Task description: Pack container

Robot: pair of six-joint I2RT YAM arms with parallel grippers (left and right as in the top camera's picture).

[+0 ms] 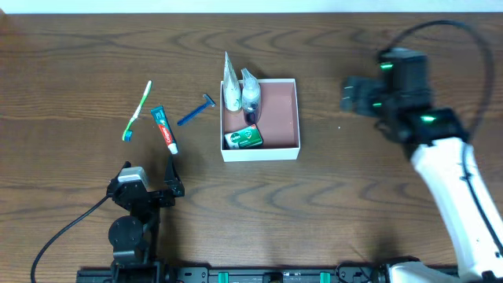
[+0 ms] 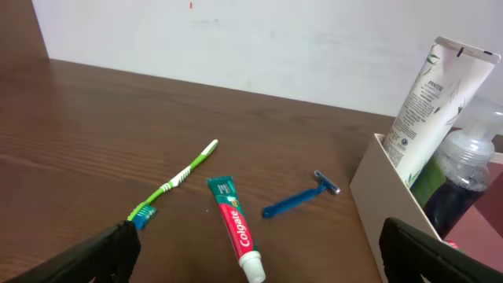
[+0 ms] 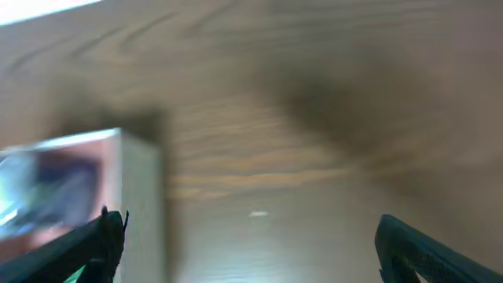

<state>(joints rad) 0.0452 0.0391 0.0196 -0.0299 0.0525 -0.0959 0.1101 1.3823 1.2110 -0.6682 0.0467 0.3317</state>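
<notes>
The container (image 1: 280, 110), a white box with a pinkish inside, stands mid-table and holds a white tube (image 1: 232, 86), a clear bottle (image 1: 251, 90) and a green packet (image 1: 244, 139). To its left on the table lie a blue razor (image 1: 196, 112), a toothpaste tube (image 1: 165, 130) and a green toothbrush (image 1: 138, 110). My left gripper (image 1: 151, 174) is open near the front edge, just short of the toothpaste (image 2: 234, 226). My right gripper (image 1: 346, 94) hangs open to the right of the container, whose blurred wall (image 3: 143, 189) shows beside its left finger.
Bare wooden table lies between the container and the right gripper, and along the front. A black cable (image 1: 67, 232) trails from the left arm's wrist. In the left wrist view the razor (image 2: 300, 200) and toothbrush (image 2: 177, 181) lie ahead, with the container's wall (image 2: 376, 189) at the right.
</notes>
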